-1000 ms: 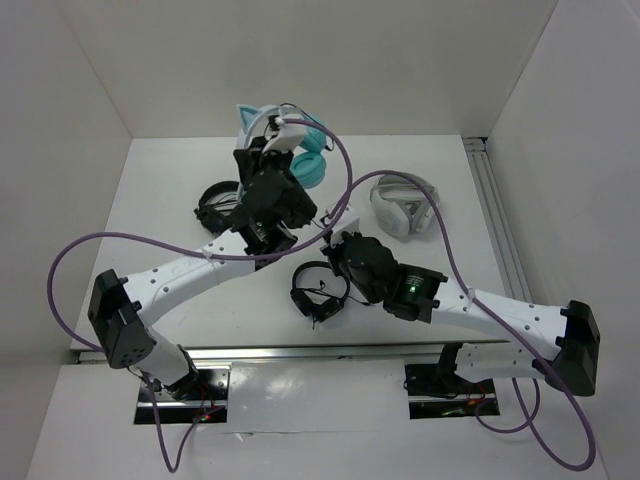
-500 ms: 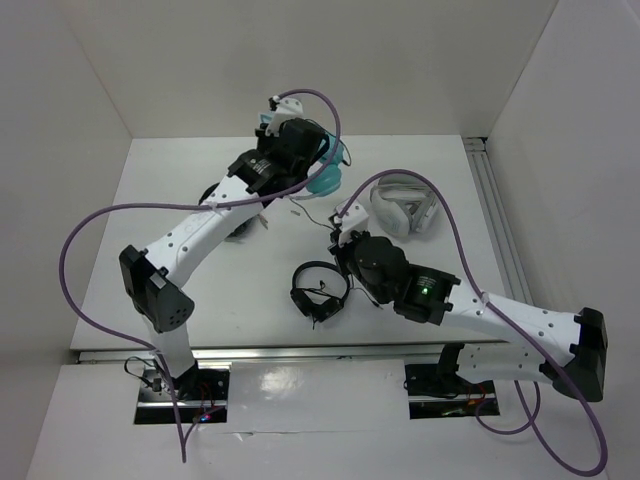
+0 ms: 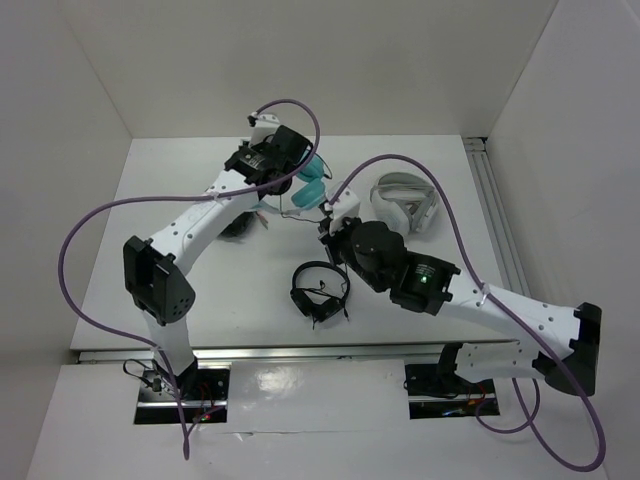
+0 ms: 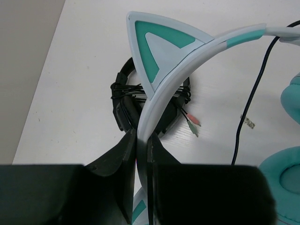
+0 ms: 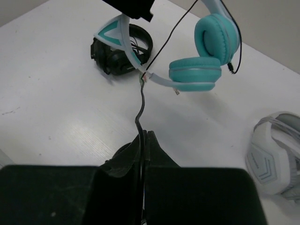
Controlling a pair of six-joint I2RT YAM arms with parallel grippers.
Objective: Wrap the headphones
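Observation:
The teal headphones (image 3: 313, 174) with a pale mint cat-ear headband (image 4: 161, 44) hang lifted at the back of the table. My left gripper (image 4: 142, 136) is shut on the headband just below a cat ear, and in the top view it (image 3: 284, 170) sits above the earcups. Both teal earcups (image 5: 206, 54) show in the right wrist view. The thin black cable (image 5: 141, 105) runs down from the headband. My right gripper (image 5: 144, 134) is shut on this cable and shows in the top view (image 3: 329, 216) just right of the headphones.
A small black headphone set (image 3: 320, 291) lies at mid table. Another black set (image 4: 140, 105) lies under the lifted headband at the back left. Grey-white headphones (image 3: 402, 206) lie at the back right. White walls enclose the table.
My left arm has lowered the headphones and turned them. My right gripper has moved farther back toward the headphones, still shut on the cable.

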